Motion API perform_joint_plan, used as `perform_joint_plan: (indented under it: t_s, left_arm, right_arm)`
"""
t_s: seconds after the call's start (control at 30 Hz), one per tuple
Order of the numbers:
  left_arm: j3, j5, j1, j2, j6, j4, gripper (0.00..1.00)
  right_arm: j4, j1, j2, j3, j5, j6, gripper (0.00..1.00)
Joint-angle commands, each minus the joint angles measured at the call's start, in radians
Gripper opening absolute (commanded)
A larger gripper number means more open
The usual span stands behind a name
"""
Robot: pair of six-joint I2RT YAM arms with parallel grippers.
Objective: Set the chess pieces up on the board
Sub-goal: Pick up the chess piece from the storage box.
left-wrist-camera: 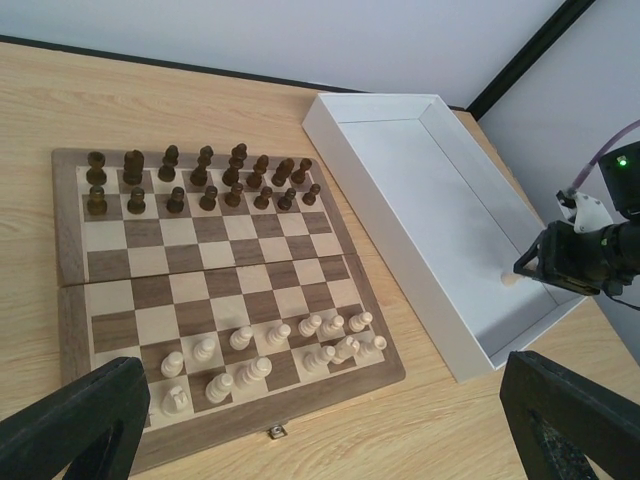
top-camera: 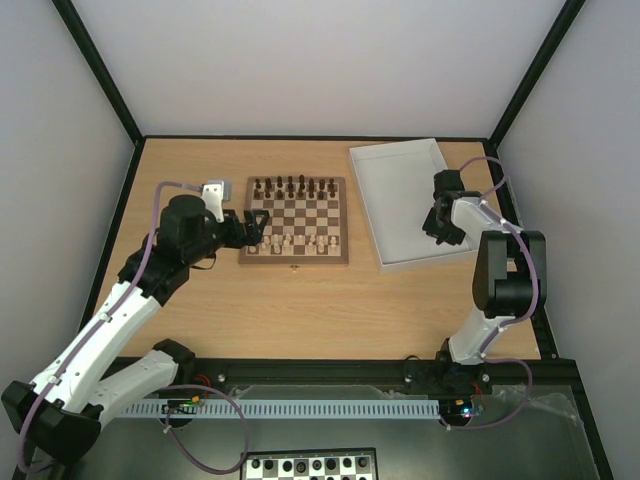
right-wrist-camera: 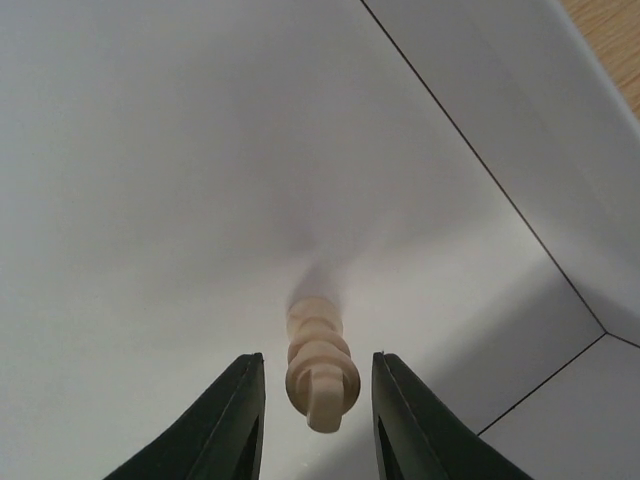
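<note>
Nearly done: dark pieces (left-wrist-camera: 200,180) ranked, pale chess pieces (left-wrist-camera: 270,350) filling near rows of the board (left-wrist-camera: 65,260). Remaining: one pale piece (right-wrist-camera: 320,370) in the white tray (left-wrist-camera: 400,170), flanked, not yet pinched, by right gripper (right-wrist-camera: 318,358); left gripper (top-camera: 248,228) splayed, empty.

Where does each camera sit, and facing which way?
Top external: above, behind both arms, looking down on chessboard, white tray.
Left wrist: on left hand, facing across chessboard toward tray; own fingers below.
Right wrist: on right hand, inside tray, facing cream chess piece between own fingers.
Top and left wrist share chessboard, tray.
</note>
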Motion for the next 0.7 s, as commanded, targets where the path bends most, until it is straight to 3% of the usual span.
perform_joint_plan:
  t_s: [0.0, 0.3, 0.67]
  left_arm:
    - [0.021, 0.013, 0.011, 0.0, 0.017, 0.014, 0.99]
    - [0.017, 0.016, 0.021, 0.01, 0.018, 0.015, 1.0]
    - [0.02, 0.012, 0.028, 0.011, 0.021, 0.009, 1.0]
  right_arm:
    - [-0.01, -0.01, 0.019, 0.021, -0.01, 0.0, 0.29]
    - [0.005, -0.017, 0.043, 0.018, -0.024, 0.003, 0.14]
    - [0.03, -0.017, 0.03, -0.005, -0.07, 0.001, 0.11]
